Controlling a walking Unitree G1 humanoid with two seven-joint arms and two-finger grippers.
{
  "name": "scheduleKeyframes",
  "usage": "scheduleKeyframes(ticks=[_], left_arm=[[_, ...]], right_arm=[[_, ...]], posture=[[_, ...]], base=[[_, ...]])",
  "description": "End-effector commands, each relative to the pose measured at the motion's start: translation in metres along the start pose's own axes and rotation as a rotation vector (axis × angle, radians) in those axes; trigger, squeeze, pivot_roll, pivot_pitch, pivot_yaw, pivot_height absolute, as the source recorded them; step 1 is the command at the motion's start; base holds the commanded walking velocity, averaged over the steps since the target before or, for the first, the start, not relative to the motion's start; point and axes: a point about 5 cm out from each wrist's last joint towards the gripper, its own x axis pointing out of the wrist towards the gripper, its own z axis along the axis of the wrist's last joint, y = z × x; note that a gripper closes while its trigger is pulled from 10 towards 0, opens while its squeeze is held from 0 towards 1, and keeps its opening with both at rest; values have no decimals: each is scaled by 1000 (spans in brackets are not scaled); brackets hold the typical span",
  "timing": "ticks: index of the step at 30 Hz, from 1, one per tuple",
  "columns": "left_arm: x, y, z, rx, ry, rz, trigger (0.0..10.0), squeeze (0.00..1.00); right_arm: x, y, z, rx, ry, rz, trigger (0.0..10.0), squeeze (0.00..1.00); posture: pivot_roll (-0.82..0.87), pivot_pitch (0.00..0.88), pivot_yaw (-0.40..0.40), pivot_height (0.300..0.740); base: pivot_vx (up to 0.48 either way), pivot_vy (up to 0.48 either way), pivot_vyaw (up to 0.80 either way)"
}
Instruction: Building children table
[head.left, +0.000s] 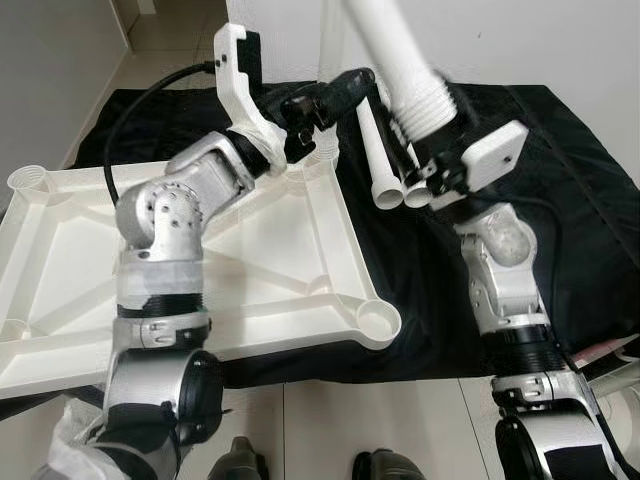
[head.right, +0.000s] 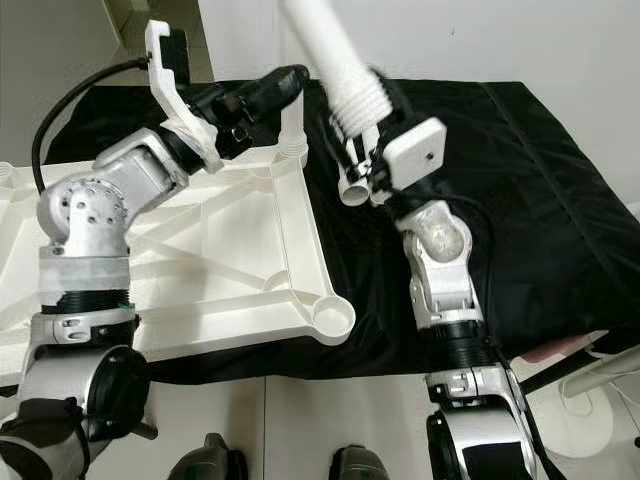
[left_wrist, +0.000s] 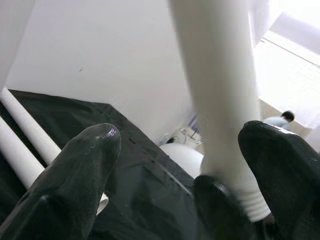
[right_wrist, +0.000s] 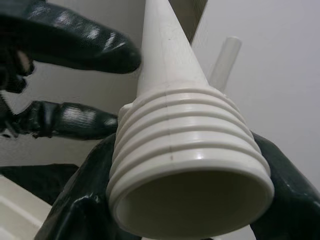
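Black cloth (head.left: 560, 150): spread on table, landmark.
Tabletop (head.left: 290, 270): white, upside down, ribs up, lying on cloth's near-left part and overhanging its edge; round leg sockets at corners.
Table leg (head.left: 400, 55): white tube w/ threaded end, held tilted above cloth centre, clamped in right gripper (right_wrist: 170, 200) at the threads.
Left gripper (head.left: 335, 95): fingers apart, holding nothing, over tabletop's far corner, just beside the held leg.
Spare legs (head.left: 385, 165): two, flat on cloth, beside tabletop's far corner.
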Motion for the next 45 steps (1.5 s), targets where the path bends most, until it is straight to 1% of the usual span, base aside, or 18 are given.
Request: scheduleKeyframes(ticks=[1,2,6,9,14,16,19,21,23,24,26,29,30,34,39,42,44,45], left_arm=[[0,-13,7,-13,0,-217,10000,0],[-2,-19,14,-54,-20,-278,10000,0],[-3,-21,16,-65,-27,-294,10000,0],[-3,-21,17,-87,-28,-294,10000,0],[1,-11,19,-132,-25,-221,10000,0],[1,-1,24,-135,-37,-159,10000,0],[-1,6,31,-145,-46,-131,10000,0],[-2,8,34,-145,-50,-126,10000,0],[-4,13,39,-101,-45,-99,10000,0],[-4,13,39,-101,-45,-99,10000,0],[-7,21,45,-94,-51,-62,10000,0],[-8,24,47,-95,-50,-54,10000,0],[-9,27,46,-70,-30,-41,0,0],[-7,28,40,-57,7,-62,0,0],[-5,28,40,-69,5,-74,0,0],[-5,26,48,-108,-26,-90,0,0],[-5,26,48,-108,-26,-90,0,0],[-5,25,53,-140,-51,-105,0,0]], right_arm=[[-1,6,4,4,-12,41,10000,0],[-7,15,1,19,13,90,10000,0],[-9,17,0,23,20,103,10000,0],[-13,23,-1,41,37,133,10000,0],[-22,35,-1,89,48,131,10000,0],[-28,41,2,76,39,110,10000,0],[-34,43,5,64,30,84,10000,0],[-35,43,6,63,28,73,10000,0],[-39,43,8,76,31,56,10000,0],[-39,43,8,76,31,56,10000,0],[-43,45,9,80,39,44,10000,0],[-44,46,10,75,41,44,10000,0],[-46,48,11,78,46,46,10000,0],[-48,53,11,72,55,71,10000,0],[-49,54,11,69,57,82,10000,0],[-50,56,9,67,69,93,10000,0],[-50,56,9,67,69,93,10000,0],[-51,57,8,68,76,98,10000,0]], posture=[[-51,0,36,740],[-57,0,40,740],[-57,0,40,740],[-60,0,42,740],[-64,0,44,740],[-62,0,45,740],[-62,0,47,740],[-62,0,47,740],[-60,0,45,740],[-60,0,45,740],[-63,0,48,740],[-65,0,52,740],[-66,0,56,740],[-70,0,64,740],[-69,0,66,740],[-69,0,66,740],[-69,0,66,740],[-60,0,60,740]], base=[[0,0,0],[0,0,0],[0,0,0],[0,0,0],[0,0,0],[0,0,0],[0,0,0],[0,0,0],[0,0,0],[0,0,0],[0,0,0],[0,0,0],[0,0,0],[0,0,0],[0,0,0],[0,0,0],[0,0,0],[0,0,0]])
